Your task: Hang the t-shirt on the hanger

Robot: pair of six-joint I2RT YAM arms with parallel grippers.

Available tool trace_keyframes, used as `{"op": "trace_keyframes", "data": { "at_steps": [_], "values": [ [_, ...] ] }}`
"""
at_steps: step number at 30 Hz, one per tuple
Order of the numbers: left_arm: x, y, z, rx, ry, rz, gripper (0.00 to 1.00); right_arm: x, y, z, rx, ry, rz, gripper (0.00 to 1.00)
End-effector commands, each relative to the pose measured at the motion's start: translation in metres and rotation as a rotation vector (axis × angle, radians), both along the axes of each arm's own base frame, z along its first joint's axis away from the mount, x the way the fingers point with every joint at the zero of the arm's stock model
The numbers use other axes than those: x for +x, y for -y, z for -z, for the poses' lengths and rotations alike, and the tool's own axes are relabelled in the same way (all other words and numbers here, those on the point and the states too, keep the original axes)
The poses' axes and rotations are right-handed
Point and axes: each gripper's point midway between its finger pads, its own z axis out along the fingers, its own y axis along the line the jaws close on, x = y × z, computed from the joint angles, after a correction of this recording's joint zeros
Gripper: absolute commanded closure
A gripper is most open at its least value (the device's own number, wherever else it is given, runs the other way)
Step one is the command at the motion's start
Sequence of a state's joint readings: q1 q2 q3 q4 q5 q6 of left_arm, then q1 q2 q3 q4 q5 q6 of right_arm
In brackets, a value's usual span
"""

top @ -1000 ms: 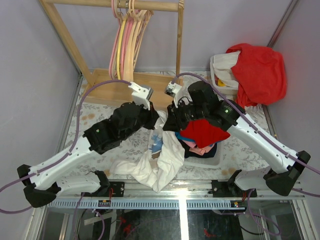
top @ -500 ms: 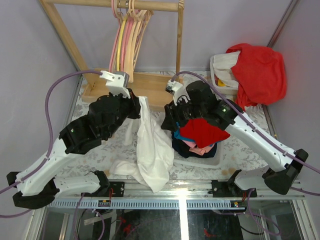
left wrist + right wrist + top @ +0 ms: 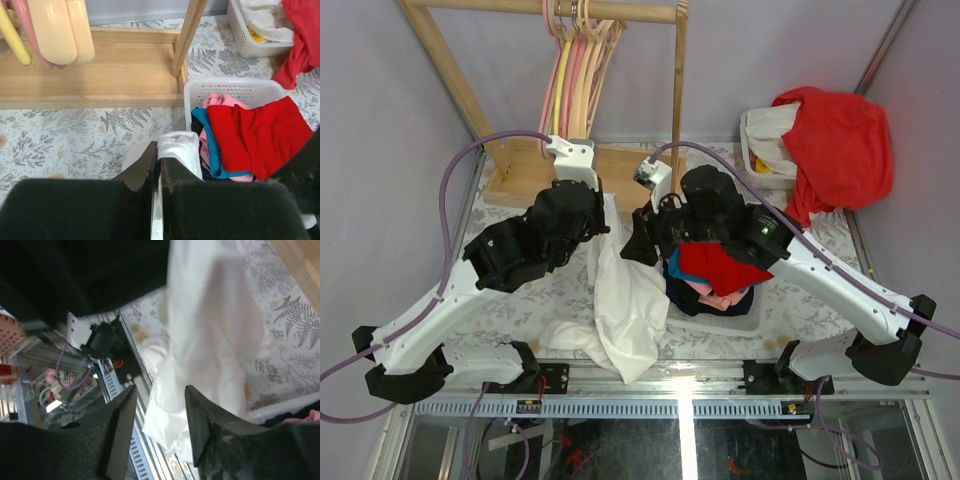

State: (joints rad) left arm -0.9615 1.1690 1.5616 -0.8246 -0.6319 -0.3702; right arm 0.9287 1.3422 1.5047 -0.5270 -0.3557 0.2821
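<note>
White t-shirt (image 3: 625,300) hangs bunched; hanger (image 3: 592,80) on rack (image 3: 550,8).

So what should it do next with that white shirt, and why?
Probably ease the open right hand forward and pinch the t-shirt. The left hand is shut on one bunched bit, so the cloth hangs crumpled toward the table. A second grip could spread it out for hanging.

Pale lilac walls (image 3: 380,120) enclose a fern-printed tabletop (image 3: 60,140) bearing a wooden rack (image 3: 678,90).
</note>
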Motion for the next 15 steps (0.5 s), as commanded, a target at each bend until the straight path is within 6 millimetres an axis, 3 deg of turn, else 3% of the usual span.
{"op": "trace_keyframes", "data": {
  "at_steps": [1, 4, 7, 15],
  "values": [
    [0.003, -0.005, -0.01, -0.021, 0.017, -0.044, 1.0, 0.009, -0.017, -0.019, -0.004, 0.05, 0.126, 0.59],
    [0.002, -0.006, -0.01, -0.024, 0.018, -0.044, 1.0, 0.008, -0.024, -0.002, -0.045, 0.04, 0.182, 0.76],
    [0.001, -0.007, -0.01, -0.024, 0.018, -0.047, 1.0, 0.001, -0.032, 0.011, -0.051, 0.025, 0.19, 0.77],
    [-0.002, -0.013, -0.017, -0.051, 0.034, -0.053, 1.0, 0.018, -0.031, 0.04, -0.117, 0.0, 0.312, 0.53]
  ]
}}
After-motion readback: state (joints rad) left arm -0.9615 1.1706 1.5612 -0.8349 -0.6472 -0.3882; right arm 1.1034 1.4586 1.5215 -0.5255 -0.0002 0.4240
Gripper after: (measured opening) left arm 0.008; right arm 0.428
